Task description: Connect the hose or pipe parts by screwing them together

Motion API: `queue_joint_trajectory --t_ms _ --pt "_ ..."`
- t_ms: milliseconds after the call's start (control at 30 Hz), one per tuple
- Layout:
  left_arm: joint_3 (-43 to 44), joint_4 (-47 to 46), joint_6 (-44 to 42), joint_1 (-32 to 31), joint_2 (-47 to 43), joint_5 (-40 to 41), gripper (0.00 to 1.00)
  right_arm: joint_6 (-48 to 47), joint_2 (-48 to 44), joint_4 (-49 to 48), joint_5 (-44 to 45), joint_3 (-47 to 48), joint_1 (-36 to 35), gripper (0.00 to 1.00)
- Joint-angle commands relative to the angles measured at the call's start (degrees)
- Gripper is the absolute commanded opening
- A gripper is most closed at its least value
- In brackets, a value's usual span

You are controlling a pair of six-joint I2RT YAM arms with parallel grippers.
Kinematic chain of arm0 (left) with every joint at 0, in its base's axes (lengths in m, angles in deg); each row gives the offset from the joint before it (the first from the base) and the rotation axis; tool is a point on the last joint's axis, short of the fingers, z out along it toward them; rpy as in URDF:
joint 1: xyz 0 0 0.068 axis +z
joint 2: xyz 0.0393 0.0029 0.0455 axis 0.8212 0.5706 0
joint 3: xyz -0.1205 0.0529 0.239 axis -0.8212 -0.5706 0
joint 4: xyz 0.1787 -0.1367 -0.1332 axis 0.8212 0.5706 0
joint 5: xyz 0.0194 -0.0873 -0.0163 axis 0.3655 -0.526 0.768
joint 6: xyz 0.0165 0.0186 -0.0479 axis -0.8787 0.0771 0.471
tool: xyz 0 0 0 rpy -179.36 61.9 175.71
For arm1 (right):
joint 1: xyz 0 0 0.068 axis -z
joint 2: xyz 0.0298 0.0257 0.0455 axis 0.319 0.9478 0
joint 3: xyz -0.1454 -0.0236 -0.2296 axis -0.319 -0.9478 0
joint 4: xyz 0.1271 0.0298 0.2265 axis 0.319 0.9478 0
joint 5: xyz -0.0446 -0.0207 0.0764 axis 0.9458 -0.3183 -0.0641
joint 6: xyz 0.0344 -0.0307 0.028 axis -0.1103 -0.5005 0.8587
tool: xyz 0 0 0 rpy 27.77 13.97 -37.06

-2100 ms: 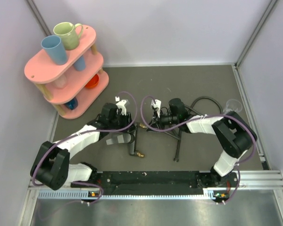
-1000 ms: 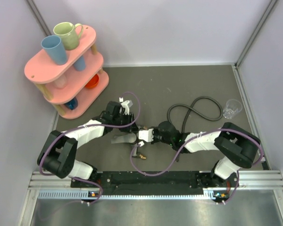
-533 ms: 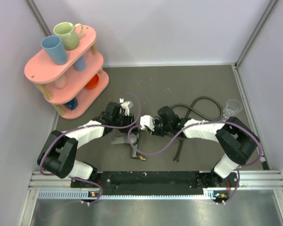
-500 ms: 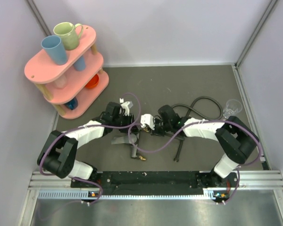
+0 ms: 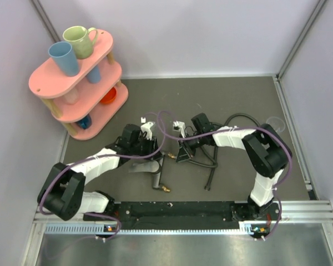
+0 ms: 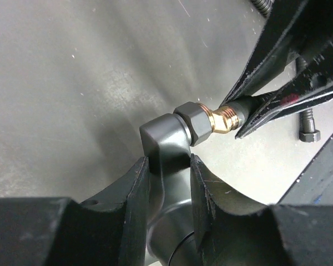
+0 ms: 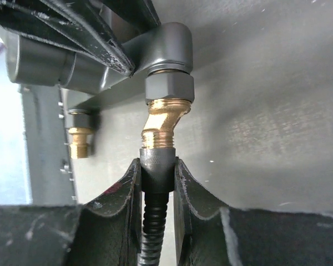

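Note:
My left gripper (image 6: 169, 163) is shut on the dark grey forked fitting (image 6: 166, 138), pinching its body just below the bend. A brass elbow (image 6: 219, 119) sticks out of the fitting's collar. The knurled end nut of the hose (image 7: 157, 160) sits on that elbow's thread, and my right gripper (image 7: 157, 166) is shut on this nut. The corrugated hose (image 7: 154, 227) runs back between the right fingers. A second brass end (image 7: 79, 141) of the fitting hangs free. In the top view the two grippers meet at the fitting (image 5: 156, 173), and the hose (image 5: 238, 118) loops behind the right arm.
A pink three-tier shelf (image 5: 44, 83) with mugs stands at the back left. A clear plastic cup (image 5: 275, 124) sits at the right edge of the mat. The black rail (image 5: 183, 209) with the arm bases runs along the front. Walls close in left, right and back.
The right wrist has swung from the near side toward the back, its fingers staying on the hose end at the fitting. The left arm shifted slightly, still holding the fitting.

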Motion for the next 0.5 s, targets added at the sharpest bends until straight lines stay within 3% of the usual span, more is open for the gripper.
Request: queue_joint_trajectory --t_ms 0,67,133,200,233,367,467 --pt "-0.6 -18.4 -2.1 -5.6 -4.4 -11.8 0.0 15.9 2.7 -21.4 -19.1 8.5 -0.8 0.0" --pt "-0.8 -18.4 -2.4 -5.6 -5.0 -11.5 0.0 16.0 2.5 -21.8 -17.6 7.8 -0.2 0.01" --pt "-0.4 -17.4 -2.2 -5.6 -4.8 -11.6 0.0 14.6 1.1 -21.3 -15.2 6.6 -0.2 0.16" --pt "0.7 -15.5 -2.3 -5.5 -4.5 -11.4 0.0 12.1 -1.3 -19.6 -11.4 6.0 -0.2 0.22" --pt "0.9 -15.0 -2.1 -5.4 -4.3 -11.1 0.0 11.2 -2.1 -18.3 -9.6 5.7 -0.2 0.35" --pt "2.3 -12.3 -1.8 -4.7 -3.9 -10.8 0.0 3.2 -6.2 -12.5 -0.3 3.5 -0.1 0.54" --pt "2.9 -10.8 -1.0 -3.7 -3.7 -10.9 0.0 -3.6 -10.3 -16.2 3.4 -2.5 0.0 0.63"
